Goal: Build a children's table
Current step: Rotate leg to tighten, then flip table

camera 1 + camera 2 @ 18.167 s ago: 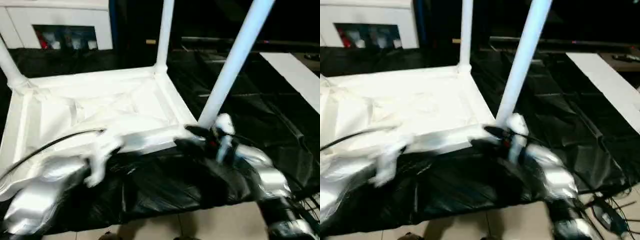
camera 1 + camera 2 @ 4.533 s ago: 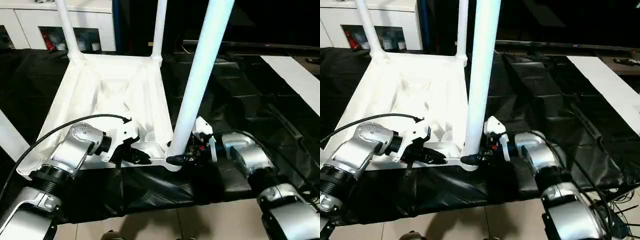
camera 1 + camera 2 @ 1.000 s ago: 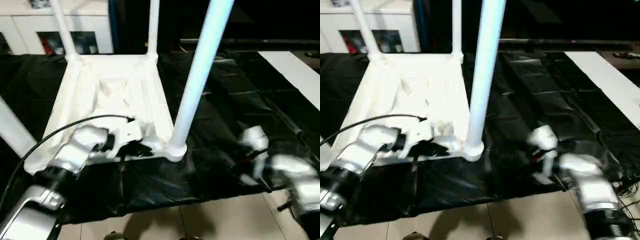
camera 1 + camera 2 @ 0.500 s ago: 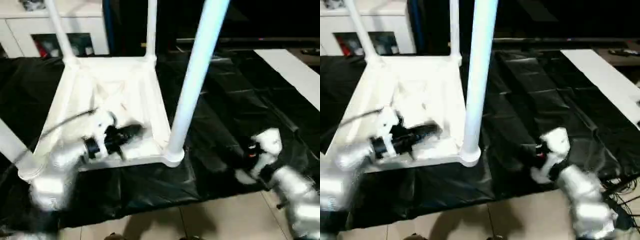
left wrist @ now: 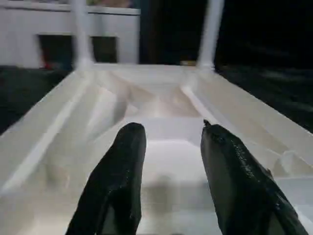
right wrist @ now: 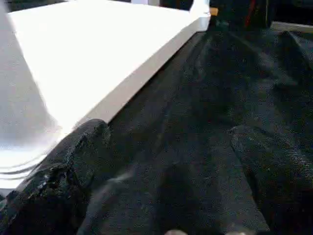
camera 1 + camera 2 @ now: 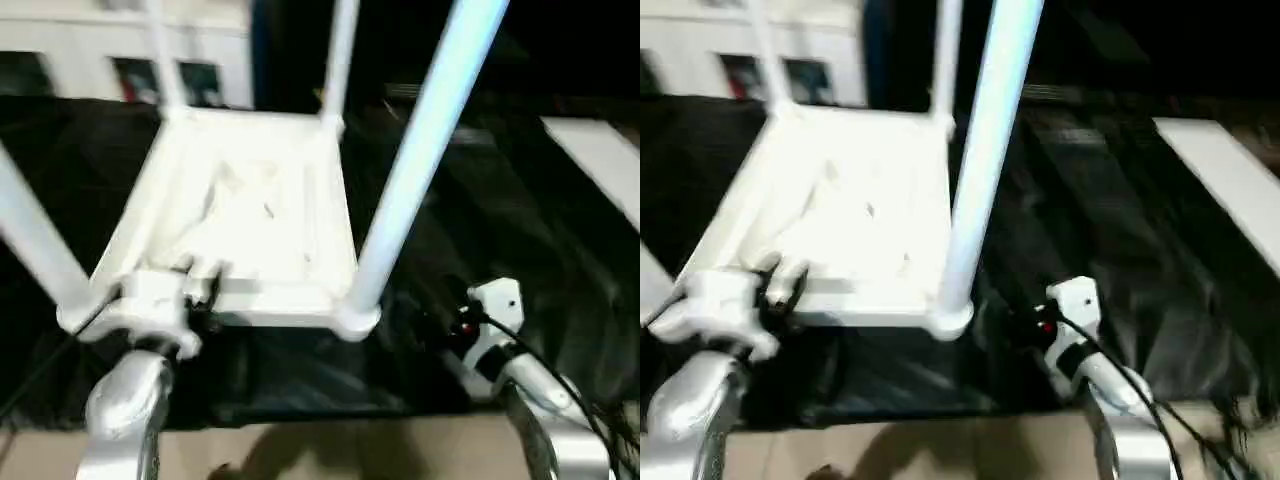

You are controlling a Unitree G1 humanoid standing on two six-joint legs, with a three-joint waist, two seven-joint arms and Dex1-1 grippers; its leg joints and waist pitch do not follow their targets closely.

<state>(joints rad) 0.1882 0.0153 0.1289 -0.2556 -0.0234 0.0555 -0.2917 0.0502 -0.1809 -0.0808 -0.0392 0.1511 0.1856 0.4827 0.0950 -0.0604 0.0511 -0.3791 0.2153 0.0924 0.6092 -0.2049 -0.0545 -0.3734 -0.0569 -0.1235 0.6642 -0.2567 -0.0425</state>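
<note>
A crinkled black sheet (image 7: 520,230) covers the worktop, and the white tabletop (image 7: 250,215) lies upside down directly on it, legs (image 7: 420,160) pointing up. A white board (image 7: 600,165) lies on the sheet's far right. Pale floor (image 7: 330,455) shows below the worktop's near edge.

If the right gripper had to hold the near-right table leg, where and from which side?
Low on the near-right leg, just above its corner socket, coming level from the right gripper's side: the tube stands upright, so open jaws straddle it sideways.

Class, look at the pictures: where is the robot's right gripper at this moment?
The right gripper hangs open over the black sheet, just right of the table's near right leg.
</note>
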